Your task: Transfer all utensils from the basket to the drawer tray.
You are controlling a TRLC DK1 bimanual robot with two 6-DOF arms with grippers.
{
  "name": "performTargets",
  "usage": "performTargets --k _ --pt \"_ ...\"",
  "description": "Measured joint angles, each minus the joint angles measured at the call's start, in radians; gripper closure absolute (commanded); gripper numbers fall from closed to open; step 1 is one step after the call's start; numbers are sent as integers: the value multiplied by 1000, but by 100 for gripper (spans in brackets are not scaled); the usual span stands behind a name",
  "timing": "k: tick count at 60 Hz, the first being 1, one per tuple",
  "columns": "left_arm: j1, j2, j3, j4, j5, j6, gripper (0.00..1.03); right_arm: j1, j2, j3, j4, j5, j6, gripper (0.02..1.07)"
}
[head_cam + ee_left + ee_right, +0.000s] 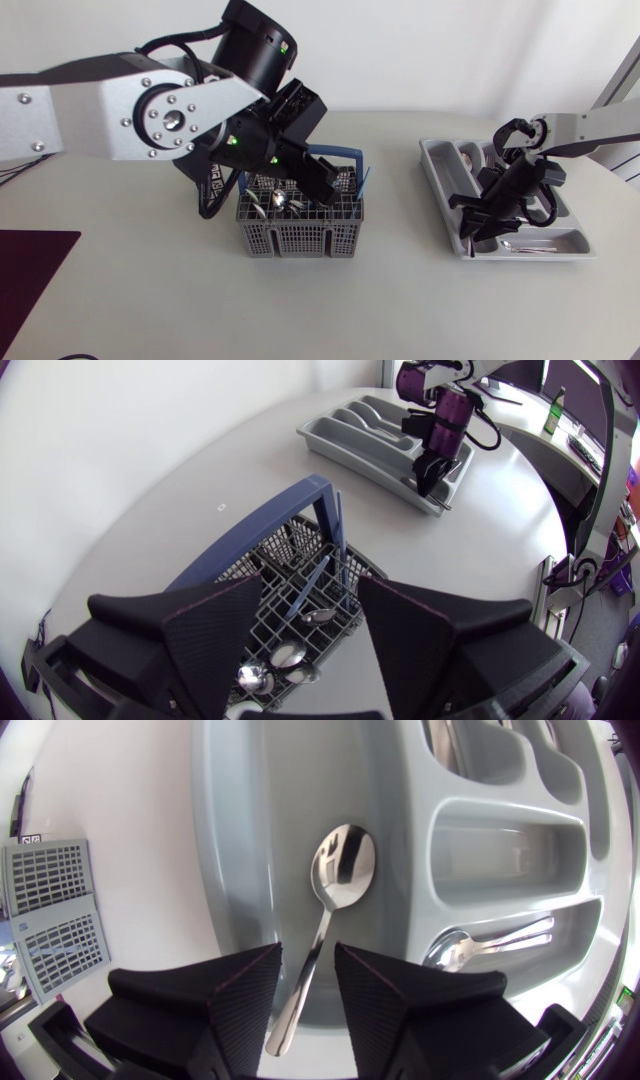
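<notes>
Closest up, on the left arm (150,115): left jaws, spread wide and holding nothing, hanging just above the basket (300,242). From the left wrist, broad black fingers (210,630) on either side of the grey mesh, apart from it. Down in the basket's compartments, a few spoons (288,656) and a blue-handled utensil (310,588) leaning among them. Ahead of the fingers, the blue carry handle (262,525) arching over the basket. Farther right on the table (150,300), well apart from the basket, the grey tray (437,160), under the right arm (590,125). Right jaws low over the tray's long cross compartment, parted by only a narrow gap. On that compartment's floor, a lone spoon (340,870), bowl ahead of the jaws, handle running back into the gap; no clear grip on it from either finger. Beside it, in the neighbouring slot, more cutlery (495,935).
</notes>
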Motion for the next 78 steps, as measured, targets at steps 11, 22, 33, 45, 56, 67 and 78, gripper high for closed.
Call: performTargets --k 11,22,33,45,56,67,78 --pt "0 -2 -6 1 0 0 35 14 17 -22 27 8 26 84" --pt "0 -2 -8 5 0 0 35 17 19 -29 73 41 32 93" --pt "0 -5 -19 8 0 4 35 30 9 -62 127 56 -5 101" --pt "0 -13 -19 8 0 4 35 33 -31 -113 187 78 -48 101" --pt "0 -14 -19 8 0 4 35 31 -100 -151 179 71 -129 101" --pt "0 -14 -19 8 0 4 35 -9 -250 -122 98 5 -275 101" --pt "0 -15 -19 8 0 4 35 -128 -287 -87 40 -72 -558 101"
